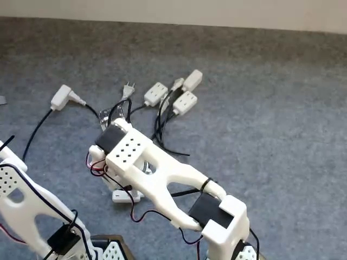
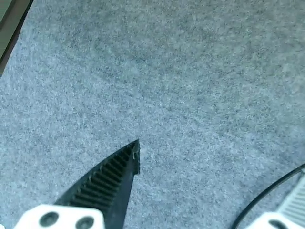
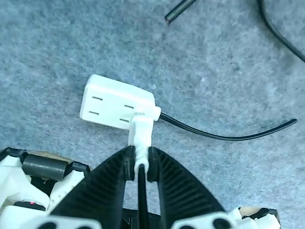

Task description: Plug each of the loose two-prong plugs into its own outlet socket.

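My right gripper (image 3: 139, 157) is shut on a white two-prong plug (image 3: 142, 133). The plug's front end touches the edge of a white outlet block (image 3: 114, 105) lying on the carpet; I cannot see whether the prongs are seated. A black cable (image 3: 214, 133) leaves that block. In the high view the right arm (image 1: 130, 154) stretches toward the middle of the carpet. Beyond it lie a loose plug (image 1: 128, 89) and three white outlet blocks (image 1: 156, 93), (image 1: 185, 102), (image 1: 192, 80). My left gripper (image 2: 200, 191) hangs open over bare carpet, one black ribbed finger (image 2: 112, 179) showing.
A white angled adapter (image 1: 62, 96) on a black cable lies at the far left. Black cables tangle near the outlet blocks (image 1: 162, 127). The left arm (image 1: 21, 206) sits at the near left. Grey carpet (image 1: 271, 135) spreads out to the right.
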Controlling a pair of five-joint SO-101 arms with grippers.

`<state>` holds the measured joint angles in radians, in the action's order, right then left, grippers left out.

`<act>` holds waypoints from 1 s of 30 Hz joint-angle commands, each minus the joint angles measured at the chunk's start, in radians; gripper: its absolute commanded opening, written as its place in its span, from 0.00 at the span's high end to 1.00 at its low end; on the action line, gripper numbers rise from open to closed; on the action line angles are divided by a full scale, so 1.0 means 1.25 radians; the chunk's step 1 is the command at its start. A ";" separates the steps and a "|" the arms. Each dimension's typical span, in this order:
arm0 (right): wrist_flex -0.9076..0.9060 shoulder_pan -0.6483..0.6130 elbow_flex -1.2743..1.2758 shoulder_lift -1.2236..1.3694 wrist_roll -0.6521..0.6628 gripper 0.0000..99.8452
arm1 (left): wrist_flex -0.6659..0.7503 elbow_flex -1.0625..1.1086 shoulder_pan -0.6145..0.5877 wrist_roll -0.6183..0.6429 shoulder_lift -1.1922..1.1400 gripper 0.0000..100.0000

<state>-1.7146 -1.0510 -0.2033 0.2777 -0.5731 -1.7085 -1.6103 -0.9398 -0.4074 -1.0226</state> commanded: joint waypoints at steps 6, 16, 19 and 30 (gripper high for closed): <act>0.009 -0.017 -0.003 -0.018 -0.034 0.99 | 0.010 -0.039 0.003 -0.005 0.012 0.53; 0.041 -0.060 -0.004 -0.019 -0.039 0.99 | 0.010 -0.040 0.004 -0.006 0.012 0.53; 0.042 -0.058 -0.004 -0.019 -0.039 0.99 | 0.010 -0.040 0.004 -0.007 0.012 0.53; 0.044 0.037 -0.004 -0.018 -0.038 0.99 | 0.010 -0.041 0.006 -0.007 0.012 0.53</act>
<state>-1.6640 -1.0449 -0.2033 0.2777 -0.6099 -1.7085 -1.6103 -0.9398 -0.4074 -1.0226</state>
